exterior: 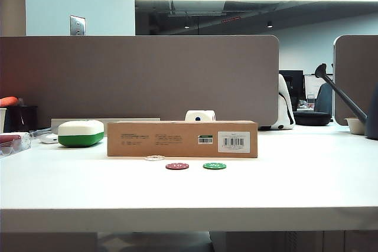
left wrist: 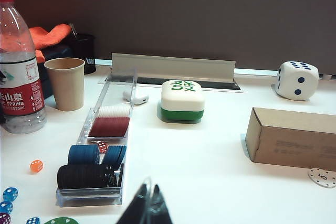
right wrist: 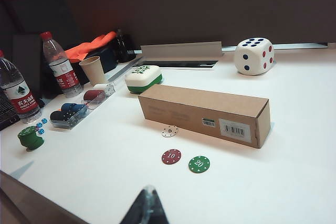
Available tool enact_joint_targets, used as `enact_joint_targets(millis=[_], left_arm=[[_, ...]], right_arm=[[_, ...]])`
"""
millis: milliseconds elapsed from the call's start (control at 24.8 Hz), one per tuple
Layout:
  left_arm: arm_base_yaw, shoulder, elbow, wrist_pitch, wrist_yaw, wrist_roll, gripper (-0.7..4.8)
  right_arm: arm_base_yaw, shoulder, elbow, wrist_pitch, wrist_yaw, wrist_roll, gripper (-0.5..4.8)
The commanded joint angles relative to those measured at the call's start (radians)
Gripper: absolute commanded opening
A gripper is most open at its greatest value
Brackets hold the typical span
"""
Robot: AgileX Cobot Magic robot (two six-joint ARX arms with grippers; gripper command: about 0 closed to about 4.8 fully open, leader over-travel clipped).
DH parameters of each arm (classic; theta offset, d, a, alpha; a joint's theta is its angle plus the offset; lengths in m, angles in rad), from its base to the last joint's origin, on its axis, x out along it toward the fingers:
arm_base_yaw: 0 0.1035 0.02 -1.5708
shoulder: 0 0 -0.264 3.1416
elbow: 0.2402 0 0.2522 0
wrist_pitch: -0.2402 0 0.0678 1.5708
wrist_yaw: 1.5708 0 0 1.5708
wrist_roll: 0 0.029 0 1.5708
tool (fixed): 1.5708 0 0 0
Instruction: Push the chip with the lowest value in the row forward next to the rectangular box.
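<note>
The white chip (exterior: 155, 157) (right wrist: 169, 130) (left wrist: 322, 177) lies flat right beside the front face of the brown rectangular box (exterior: 182, 138) (right wrist: 207, 113) (left wrist: 293, 137). The dark red chip (exterior: 177, 166) (right wrist: 171, 156) and the green chip (exterior: 214, 166) (right wrist: 199, 164) lie side by side nearer the table's front edge, so the white one stands behind the row. My left gripper (left wrist: 149, 192) is shut, held above the table near the chip tray. Short of the chips hangs my right gripper (right wrist: 148, 191), shut and empty. Neither gripper shows in the exterior view.
A white-and-green rounded case (exterior: 81, 132) (left wrist: 182, 99) sits left of the box, a large white die (exterior: 200, 115) (right wrist: 254, 55) behind it. A clear tray of chip stacks (left wrist: 100, 158), a paper cup (left wrist: 65, 83), water bottles (left wrist: 18, 66) and small dice (left wrist: 36, 166) stand at the left.
</note>
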Motion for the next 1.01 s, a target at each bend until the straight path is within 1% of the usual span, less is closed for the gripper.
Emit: enact_joint_targets(millis=[40,202,242,282,323,363,484,605,726,806,927,1008], left_arm=[[0.000,0.000,0.004,0.008,0.000,-0.003,-0.05],[0.000,0.000,0.004,0.008,0.000,-0.003,-0.05],[0.000,0.000,0.004,0.008,0.000,-0.003,-0.05],[0.000,0.000,0.004,0.006,0.000,-0.003,-0.05],[0.000,0.000,0.005,0.006,0.000,-0.003,-0.05],[0.000,0.000,0.004,0.008,0.007,-0.003,-0.05],[0.000,0.000,0.004,0.001,0.005,-0.003,-0.05],[0.000,0.000,0.004,0.000,0.005,-0.003,-0.05],[0.000,0.000,0.004,0.000,0.005,-0.003,-0.05],[0.000,0.000,0.004,0.000,0.005,-0.003,-0.05],[0.000,0.000,0.004,0.000,0.005,-0.003,-0.05],[0.000,0.000,0.004,0.000,0.005,-0.003,-0.05]], right_arm=[[0.000,0.000,0.005,0.016,0.000,0.000,-0.09],[-0.010,-0.016,0.003,0.014,0.000,0.000,-0.09],[-0.052,-0.051,-0.020,0.037,-0.010,0.000,-0.09],[-0.109,-0.046,-0.057,0.103,-0.029,0.000,-0.09],[-0.148,-0.045,-0.088,0.146,-0.027,0.002,-0.09],[-0.217,-0.047,-0.135,0.185,-0.044,0.005,-0.09],[-0.341,-0.047,-0.204,0.188,-0.080,0.004,-0.09],[-0.429,-0.047,-0.256,0.161,-0.065,0.004,-0.09],[-0.476,-0.047,-0.282,0.089,-0.045,-0.004,-0.09],[-0.500,-0.047,-0.290,0.050,0.009,-0.004,-0.09],[-0.527,-0.047,-0.311,0.049,0.063,-0.004,-0.09],[-0.542,-0.047,-0.327,0.058,0.064,-0.004,-0.09]])
